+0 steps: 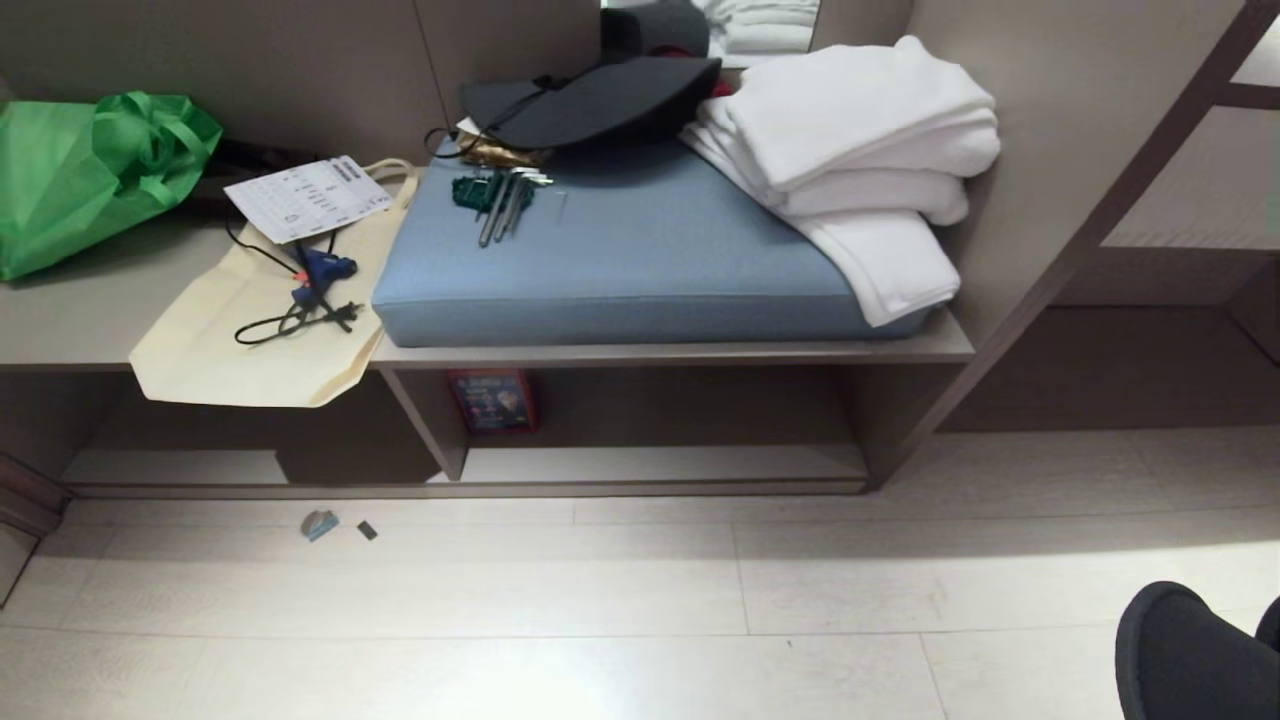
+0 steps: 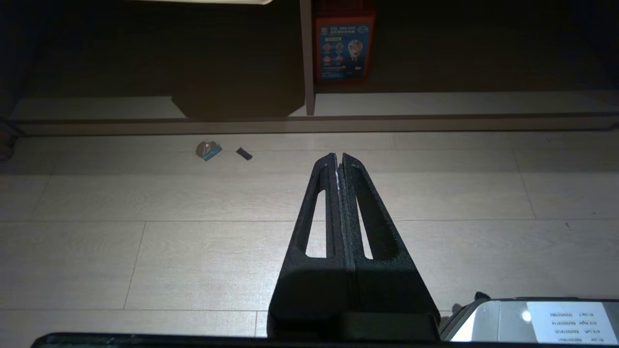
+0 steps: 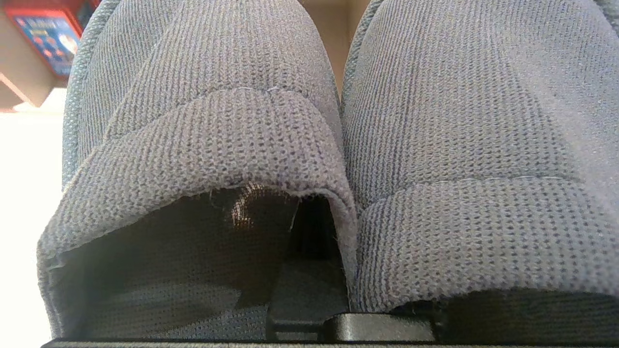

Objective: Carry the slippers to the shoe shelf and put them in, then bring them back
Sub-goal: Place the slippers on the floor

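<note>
Right now I am gripping the slippers (image 3: 338, 145) by their inner edges with my right fingers (image 3: 309, 270), facing the shoe shelf (image 1: 660, 462) (left fingers (image 2: 339, 162) clenched, empty). Pinched so thinly, one slipper could slide out.

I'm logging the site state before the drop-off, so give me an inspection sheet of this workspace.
Surface: pale plank floor, two small scraps lying in front of the unit.
Job's things: slippers held side by side at the right claw, one finger inside a strap; toe shows at the head view's lower right. Shoe shelf holds only a red box at the back.
Clutter: blue cushion, white towels, black hat, hex keys, green bag, cream tote, paper sheet.
Grippers: left claw shut, empty, over the floor.
Cables: glue gun with black cord on the tote.
Surroundings: grey-brown wood panels.
</note>
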### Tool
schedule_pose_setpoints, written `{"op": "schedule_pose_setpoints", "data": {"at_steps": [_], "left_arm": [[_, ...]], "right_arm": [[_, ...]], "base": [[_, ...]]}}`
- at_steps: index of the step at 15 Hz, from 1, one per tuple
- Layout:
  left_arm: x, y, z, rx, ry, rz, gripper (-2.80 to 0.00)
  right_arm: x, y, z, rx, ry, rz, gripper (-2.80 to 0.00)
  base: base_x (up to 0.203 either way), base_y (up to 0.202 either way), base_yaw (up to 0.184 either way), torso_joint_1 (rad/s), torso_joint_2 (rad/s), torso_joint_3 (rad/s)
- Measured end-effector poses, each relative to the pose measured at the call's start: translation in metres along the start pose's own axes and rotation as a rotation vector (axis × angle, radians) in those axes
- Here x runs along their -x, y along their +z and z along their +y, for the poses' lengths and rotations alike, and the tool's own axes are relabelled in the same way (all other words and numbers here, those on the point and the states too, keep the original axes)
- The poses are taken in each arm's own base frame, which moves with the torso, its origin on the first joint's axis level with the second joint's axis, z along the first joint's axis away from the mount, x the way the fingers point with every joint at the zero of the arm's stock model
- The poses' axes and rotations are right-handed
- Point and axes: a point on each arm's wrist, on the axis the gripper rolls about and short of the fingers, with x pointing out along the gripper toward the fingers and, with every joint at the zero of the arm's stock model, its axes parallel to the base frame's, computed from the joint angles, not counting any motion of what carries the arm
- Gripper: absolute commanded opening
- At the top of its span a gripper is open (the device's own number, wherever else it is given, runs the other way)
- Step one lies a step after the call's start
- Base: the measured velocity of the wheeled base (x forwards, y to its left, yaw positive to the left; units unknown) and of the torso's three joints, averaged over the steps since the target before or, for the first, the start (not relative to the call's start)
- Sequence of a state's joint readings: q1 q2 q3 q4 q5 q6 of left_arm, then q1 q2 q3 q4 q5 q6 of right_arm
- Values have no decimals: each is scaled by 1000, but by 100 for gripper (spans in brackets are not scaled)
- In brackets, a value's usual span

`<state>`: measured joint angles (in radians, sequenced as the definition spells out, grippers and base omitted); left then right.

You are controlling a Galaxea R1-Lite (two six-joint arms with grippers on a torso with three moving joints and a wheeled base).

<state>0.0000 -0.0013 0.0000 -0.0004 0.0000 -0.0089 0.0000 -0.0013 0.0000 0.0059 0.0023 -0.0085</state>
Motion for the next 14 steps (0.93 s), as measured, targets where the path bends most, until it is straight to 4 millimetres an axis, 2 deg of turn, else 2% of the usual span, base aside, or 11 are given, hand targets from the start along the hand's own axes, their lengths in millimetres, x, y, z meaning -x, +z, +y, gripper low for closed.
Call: {"op": "schedule_pose_setpoints", "data": {"at_steps": [14], "left_arm": [[0, 0, 0, 0, 0, 0, -280]], "right_arm": [[0, 0, 0, 1, -1, 0, -280]], "base": [[0, 0, 0, 2, 3, 203]]}}
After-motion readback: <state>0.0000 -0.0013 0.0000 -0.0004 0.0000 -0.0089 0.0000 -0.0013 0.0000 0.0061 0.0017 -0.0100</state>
